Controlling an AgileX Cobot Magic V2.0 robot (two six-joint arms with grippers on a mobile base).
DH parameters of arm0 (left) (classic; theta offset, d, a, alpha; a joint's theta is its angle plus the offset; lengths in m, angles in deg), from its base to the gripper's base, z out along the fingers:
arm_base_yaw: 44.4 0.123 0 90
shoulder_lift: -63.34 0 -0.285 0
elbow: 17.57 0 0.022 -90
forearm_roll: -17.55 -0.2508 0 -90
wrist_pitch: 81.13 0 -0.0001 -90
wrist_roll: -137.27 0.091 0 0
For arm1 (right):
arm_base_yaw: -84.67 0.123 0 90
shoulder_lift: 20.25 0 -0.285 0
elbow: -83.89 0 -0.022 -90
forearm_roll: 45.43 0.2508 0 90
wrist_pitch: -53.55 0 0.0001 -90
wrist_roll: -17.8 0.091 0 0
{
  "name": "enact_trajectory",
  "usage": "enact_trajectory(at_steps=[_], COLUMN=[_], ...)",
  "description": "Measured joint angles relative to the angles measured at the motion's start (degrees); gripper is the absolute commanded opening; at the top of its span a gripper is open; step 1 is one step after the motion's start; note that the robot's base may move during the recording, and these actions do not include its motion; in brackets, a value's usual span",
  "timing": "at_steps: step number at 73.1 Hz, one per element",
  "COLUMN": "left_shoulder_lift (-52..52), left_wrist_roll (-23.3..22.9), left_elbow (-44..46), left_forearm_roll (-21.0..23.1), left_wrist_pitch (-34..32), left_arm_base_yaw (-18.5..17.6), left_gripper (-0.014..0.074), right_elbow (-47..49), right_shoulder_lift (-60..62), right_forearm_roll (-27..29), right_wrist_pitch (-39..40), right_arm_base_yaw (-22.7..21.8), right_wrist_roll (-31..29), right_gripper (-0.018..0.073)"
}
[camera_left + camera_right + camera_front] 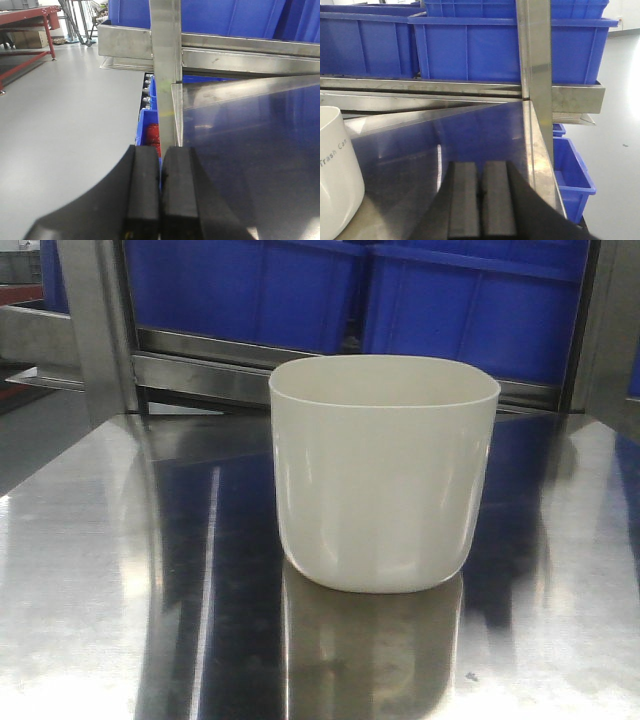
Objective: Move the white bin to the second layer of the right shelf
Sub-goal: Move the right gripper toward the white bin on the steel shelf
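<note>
Upright on the table [80,570], the white bin [385,475] looks light, glossy, likely slippery. Pinch its rim wall. Your left gripper [160,155] and right gripper [480,170] are both pressed together.

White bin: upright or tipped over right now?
Upright. The white bin stands on its rounded base on the steel tabletop, rim level and opening facing up.

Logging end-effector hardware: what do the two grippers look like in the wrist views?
Left gripper and right gripper match: two blocky, matte black rectangular pads on black finger bodies that flare outward toward the camera. No cables, labels or markings visible.
</note>
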Motion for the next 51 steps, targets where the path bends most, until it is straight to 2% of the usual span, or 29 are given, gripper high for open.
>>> enact_trajectory(at_steps=[51], left_shoulder_lift=[0.0], left_wrist_roll=[0.0], left_elbow=[0.0], left_forearm_roll=[0.0], left_wrist_pitch=[0.0], left_arm_base_yaw=[0.0], left_gripper=[0.0085], right_elbow=[0.0], right_shoulder_lift=[0.0], right_forearm_roll=[0.0], right_wrist_pitch=[0.0], right_arm_base_yaw=[0.0], right_wrist_roll=[0.0], right_gripper=[0.0055])
